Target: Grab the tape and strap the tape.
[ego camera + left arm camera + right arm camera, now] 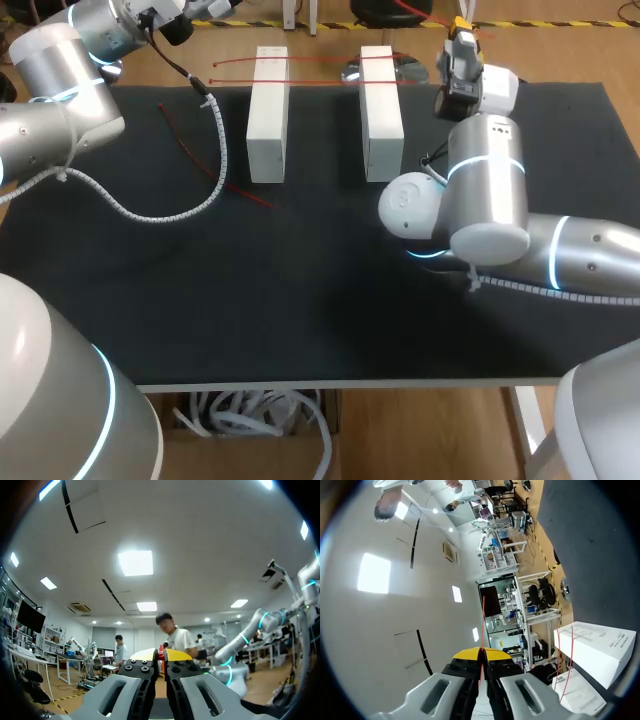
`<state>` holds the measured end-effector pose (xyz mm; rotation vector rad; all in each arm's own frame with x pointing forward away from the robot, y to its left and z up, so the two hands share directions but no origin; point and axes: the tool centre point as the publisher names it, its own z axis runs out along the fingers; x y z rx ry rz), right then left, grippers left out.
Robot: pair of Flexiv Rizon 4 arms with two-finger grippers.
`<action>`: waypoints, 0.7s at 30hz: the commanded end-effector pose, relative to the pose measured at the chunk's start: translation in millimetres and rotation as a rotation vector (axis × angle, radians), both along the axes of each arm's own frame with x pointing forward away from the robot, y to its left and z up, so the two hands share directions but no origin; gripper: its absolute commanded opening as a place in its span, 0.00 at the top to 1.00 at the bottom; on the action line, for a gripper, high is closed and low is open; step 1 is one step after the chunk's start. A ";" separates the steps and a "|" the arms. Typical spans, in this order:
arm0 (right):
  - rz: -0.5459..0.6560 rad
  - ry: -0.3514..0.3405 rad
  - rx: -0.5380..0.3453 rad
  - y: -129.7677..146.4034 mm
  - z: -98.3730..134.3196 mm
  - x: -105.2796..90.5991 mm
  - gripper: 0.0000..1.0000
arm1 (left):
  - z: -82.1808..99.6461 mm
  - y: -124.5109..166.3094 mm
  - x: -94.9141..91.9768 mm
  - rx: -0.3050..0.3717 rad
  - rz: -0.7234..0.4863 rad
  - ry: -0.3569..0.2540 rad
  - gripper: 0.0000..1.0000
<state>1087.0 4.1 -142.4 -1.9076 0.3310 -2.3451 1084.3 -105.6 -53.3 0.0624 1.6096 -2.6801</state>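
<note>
Though cropped from head view, left fingers (145,655) clench red tape (322,60); right fingers (467,654) too.

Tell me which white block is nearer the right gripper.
The block on the robot's right, beside the right gripper that pinches the red tape; the other block stands farther left.

- No text, number or sign can be read in any view.
- Nearer white block (600,647), right wrist view: a faint line of small print along its upper face, too small to read.
- Second white block (580,692) beside it: tiny grey marks on its face, blurred and not legible.
</note>
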 end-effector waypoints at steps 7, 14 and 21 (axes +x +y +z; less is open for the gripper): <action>-0.009 0.005 -0.006 0.6 2.2 -3.6 1.00 | 0.7 1.1 -0.3 0.008 0.010 -0.009 1.00; -0.019 0.010 -0.030 -1.2 1.4 -7.3 1.00 | -2.6 4.6 0.9 0.337 0.104 -0.064 1.00; -0.020 0.012 -0.040 -1.8 0.9 -11.6 1.00 | -3.8 7.6 1.7 0.555 0.115 -0.116 1.00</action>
